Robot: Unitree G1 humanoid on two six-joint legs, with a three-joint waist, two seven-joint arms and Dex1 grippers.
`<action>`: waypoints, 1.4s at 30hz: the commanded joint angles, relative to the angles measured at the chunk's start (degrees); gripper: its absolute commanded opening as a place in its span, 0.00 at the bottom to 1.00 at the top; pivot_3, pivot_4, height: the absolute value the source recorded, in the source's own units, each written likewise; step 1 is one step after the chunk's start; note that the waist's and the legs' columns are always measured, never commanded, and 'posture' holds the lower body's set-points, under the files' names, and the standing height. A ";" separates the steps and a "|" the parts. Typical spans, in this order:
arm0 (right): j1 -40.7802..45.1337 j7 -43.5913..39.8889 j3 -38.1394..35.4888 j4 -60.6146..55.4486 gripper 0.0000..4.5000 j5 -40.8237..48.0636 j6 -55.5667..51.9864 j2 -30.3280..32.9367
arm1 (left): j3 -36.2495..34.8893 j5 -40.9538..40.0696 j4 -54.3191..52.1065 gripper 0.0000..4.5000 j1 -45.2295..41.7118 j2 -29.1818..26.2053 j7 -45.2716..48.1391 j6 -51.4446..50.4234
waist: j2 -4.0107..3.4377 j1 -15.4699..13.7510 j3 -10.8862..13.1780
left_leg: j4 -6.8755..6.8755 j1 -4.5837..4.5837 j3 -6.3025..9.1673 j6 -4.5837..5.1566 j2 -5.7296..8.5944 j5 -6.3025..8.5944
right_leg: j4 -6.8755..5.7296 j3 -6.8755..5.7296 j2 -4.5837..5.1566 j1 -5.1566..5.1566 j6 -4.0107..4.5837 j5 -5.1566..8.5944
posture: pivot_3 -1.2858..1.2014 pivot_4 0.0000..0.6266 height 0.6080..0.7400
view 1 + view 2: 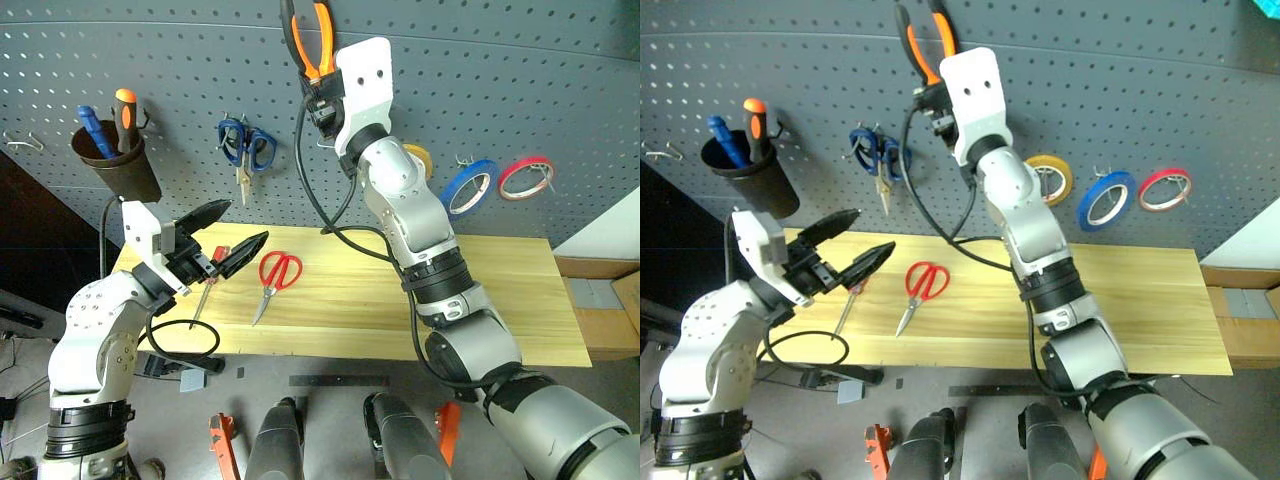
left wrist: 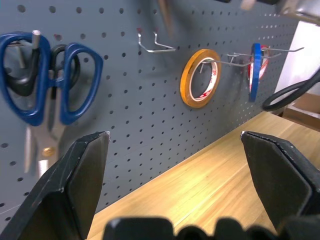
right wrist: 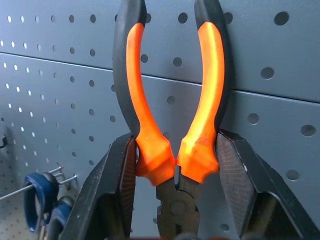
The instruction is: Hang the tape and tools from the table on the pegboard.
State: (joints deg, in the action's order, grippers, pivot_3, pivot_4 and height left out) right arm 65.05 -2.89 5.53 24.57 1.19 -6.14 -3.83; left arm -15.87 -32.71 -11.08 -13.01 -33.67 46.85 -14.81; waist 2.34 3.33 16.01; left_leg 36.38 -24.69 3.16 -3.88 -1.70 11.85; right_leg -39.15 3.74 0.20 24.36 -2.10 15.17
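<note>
While held handles-up by right pincer (image 3: 176,165) nr dark grey pegboard (image 1: 520,90), stiff orange-and-black-handled steel pliers (image 3: 172,105) are gripped at rubbery handle bases; left pincer (image 1: 224,232) wide open, empty.

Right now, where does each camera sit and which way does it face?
Head, both eyes: forward and down over both arms at table and pegboard.
Left wrist: between open left end effector fingers, at pegboard, blue scissors, yellow tape.
Right wrist: at pliers gripped by right end effector.
Shared: blue scissors.
</note>
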 commanded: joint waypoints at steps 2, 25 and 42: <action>2.25 1.57 -1.12 4.42 0.41 -1.38 7.72 -0.33 | 0.35 -0.03 -0.50 1.00 -1.79 0.46 -0.14 1.17 | 0.02 -0.08 -0.04 | 0.00 0.00 0.00 0.00 0.00 0.00 | 0.00 0.00 0.00 0.00 0.00 0.00 | 0.53 0.28 1.00; -5.71 3.93 0.04 5.50 0.62 -8.04 7.13 0.59 | 2.55 2.42 1.25 1.00 -3.08 1.72 -0.10 2.22 | 0.03 -0.24 -0.10 | 0.04 0.00 0.02 -0.02 0.02 -0.02 | -0.05 0.00 0.00 0.00 0.01 -0.01 | 0.52 0.31 1.00; -23.65 -11.99 7.66 -28.36 0.99 -5.68 -31.06 5.40 | 9.40 11.71 2.27 1.00 0.06 2.93 -7.01 -1.07 | 0.01 -0.14 -0.11 | 0.55 0.03 0.12 0.00 0.04 0.00 | -0.63 0.00 -0.04 -0.02 0.00 0.01 | 0.51 0.33 1.00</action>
State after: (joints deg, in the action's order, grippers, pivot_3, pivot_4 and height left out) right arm 41.94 -12.62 12.81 2.55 -5.75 -32.93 1.25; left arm -7.71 -22.96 -8.33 -13.47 -31.02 41.23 -15.10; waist 2.35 3.19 15.90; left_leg 36.94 -24.67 3.28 -3.88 -1.67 11.85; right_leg -39.78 3.74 0.16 24.34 -2.10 15.18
